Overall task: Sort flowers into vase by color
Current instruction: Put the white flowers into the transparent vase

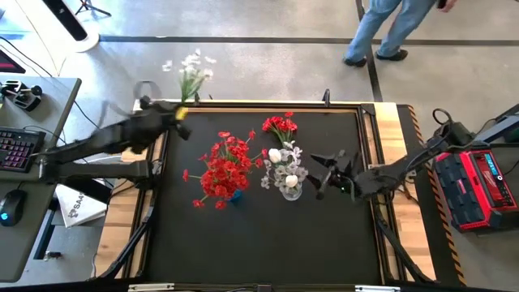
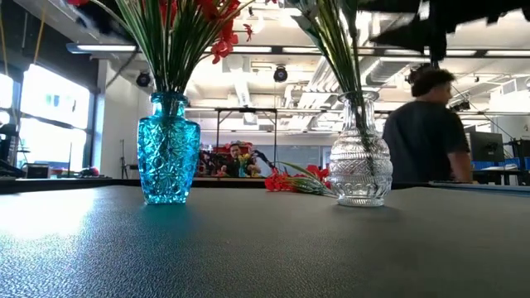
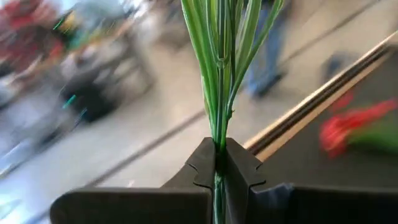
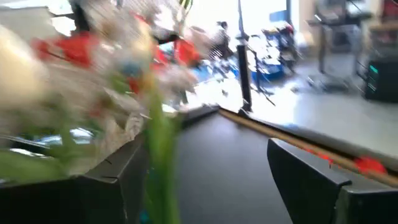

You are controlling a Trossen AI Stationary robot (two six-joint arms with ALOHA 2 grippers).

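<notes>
1. The left gripper (image 3: 219, 163) is pinching the thin green stems of a white-blossomed artificial sprig (image 1: 191, 71), its two dark fingers (image 3: 202, 168) pressing together on the stems with no gap showing.
2. That gripper (image 1: 180, 113) is hanging at the far left corner of the black table mat (image 1: 259, 235), and the sprig's white blossoms are reaching out beyond the mat's far edge, over the grey concrete floor (image 1: 268, 73).
3. The right gripper (image 1: 331, 172) is hovering just beside the clear cut-glass vase (image 1: 290, 188), on its right, with its fingers (image 4: 311, 180) standing wide apart and gripping nothing.
4. In the right wrist view, blurred white blossoms and a green stem (image 4: 163, 162) are showing close in front of that open claw.
5. The clear cut-glass vase (image 2: 361, 165) is standing near the middle of the mat, holding white blossoms (image 1: 284, 166) on green stems.
6. The turquoise cut-glass vase (image 2: 168, 151) is standing to its left, well apart from it, carrying a full bunch of red-blossomed sprigs (image 1: 223, 169).
7. One loose red-blossomed sprig (image 1: 280, 126) is lying flat on the mat beyond the clear vase, toward the far edge; in the low view it (image 2: 291, 180) is showing between the two vases.
8. A person in blue trousers (image 1: 388, 28) is walking across the floor beyond the table, and a person in a dark shirt (image 2: 426, 136) is showing behind the clear vase in the low view.
9. A keyboard (image 1: 18, 150) and a mouse (image 1: 10, 207) are sitting on a side desk to the left, and a red-and-black case (image 1: 477, 186) is sitting to the right.
</notes>
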